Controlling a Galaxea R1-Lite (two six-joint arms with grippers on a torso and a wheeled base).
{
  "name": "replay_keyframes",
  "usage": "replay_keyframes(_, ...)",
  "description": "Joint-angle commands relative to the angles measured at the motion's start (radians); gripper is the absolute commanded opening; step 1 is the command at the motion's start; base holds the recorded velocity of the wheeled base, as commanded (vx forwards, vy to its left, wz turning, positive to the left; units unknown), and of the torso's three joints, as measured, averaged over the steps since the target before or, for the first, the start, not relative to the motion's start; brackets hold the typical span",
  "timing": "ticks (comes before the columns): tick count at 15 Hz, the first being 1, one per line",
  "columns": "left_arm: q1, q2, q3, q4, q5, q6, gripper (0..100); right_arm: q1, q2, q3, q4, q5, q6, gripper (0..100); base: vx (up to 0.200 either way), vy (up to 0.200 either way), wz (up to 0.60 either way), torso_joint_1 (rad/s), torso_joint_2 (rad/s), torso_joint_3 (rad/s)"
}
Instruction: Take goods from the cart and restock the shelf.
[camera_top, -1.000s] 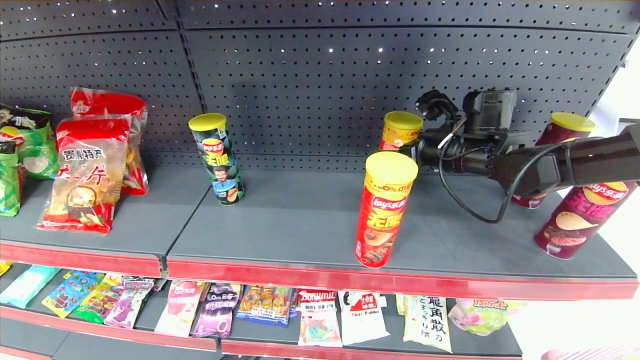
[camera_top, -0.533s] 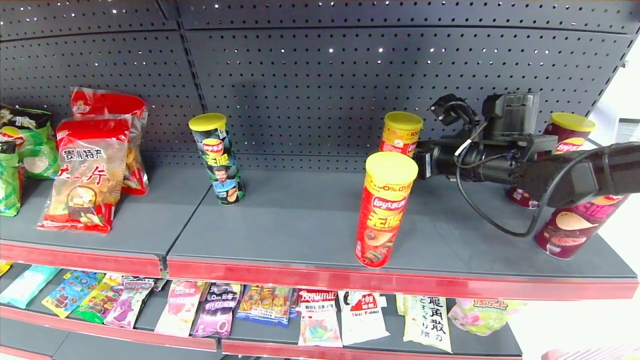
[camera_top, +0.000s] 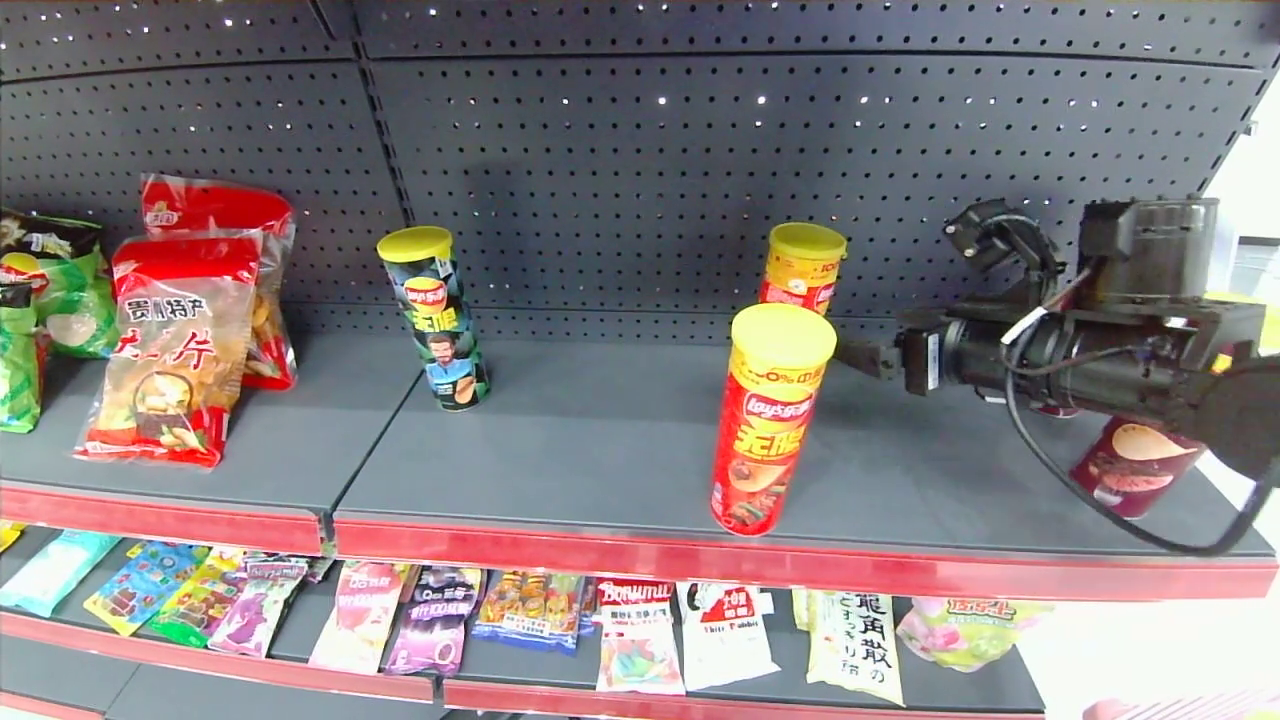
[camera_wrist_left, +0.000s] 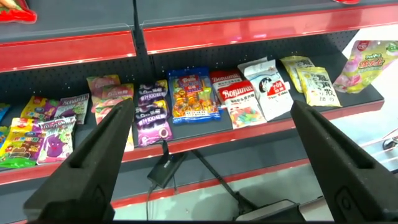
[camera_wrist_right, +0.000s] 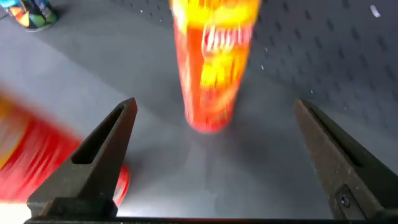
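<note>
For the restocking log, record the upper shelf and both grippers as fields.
shelf: dark upper shelf with a red front edge
cans standing: orange can at the back; red can near the front edge; dark can to their left; maroon can at the far right
bags: red snack bags at the left end
right gripper: open, empty, pointed at the orange can, not touching it
left gripper: open, empty, facing the packets on a lower shelf

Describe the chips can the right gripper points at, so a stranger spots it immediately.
On the upper grey shelf, look right of centre against the pegboard. The yellow-lidded chips can stands upright there, facing the open right gripper. Its lookalike red can stands at the shelf's front edge.
</note>
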Motion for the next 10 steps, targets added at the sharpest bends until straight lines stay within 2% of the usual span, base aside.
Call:
replay_keyframes(1,0.000,0.004,0.000,0.000,0.000,-0.002,100,0.007,-0.165,0.127,0.002,-0.044,0.027,100,0.000,0.000,0.00,0.000,0.00,0.000)
replay_keyframes(3,-0.002,0.007,0.000,0.001,-0.003,-0.002,100,0.010,-0.260,0.225,0.010,-0.046,0.030,100,0.000,0.000,0.00,0.000,0.00,0.000)
replay_keyframes(5,-0.002,0.018,0.000,0.001,-0.003,-0.002,100,0.046,-0.395,0.371,0.010,-0.046,0.041,100,0.000,0.000,0.00,0.000,0.00,0.000)
replay_keyframes(7,-0.002,0.021,0.000,0.000,-0.009,0.000,100,0.043,-0.554,0.521,0.008,-0.049,0.067,100,0.000,0.000,0.00,0.000,0.00,0.000)
replay_keyframes(9,-0.002,0.056,-0.001,0.001,-0.024,0.000,100,-0.006,-0.763,0.616,0.083,-0.135,0.076,100,0.000,0.000,0.00,0.000,0.00,0.000)
replay_keyframes(10,-0.002,0.081,-0.003,0.001,-0.019,0.000,100,-0.028,-0.853,0.613,0.185,-0.190,0.076,100,0.000,0.000,0.00,0.000,0.00,0.000)
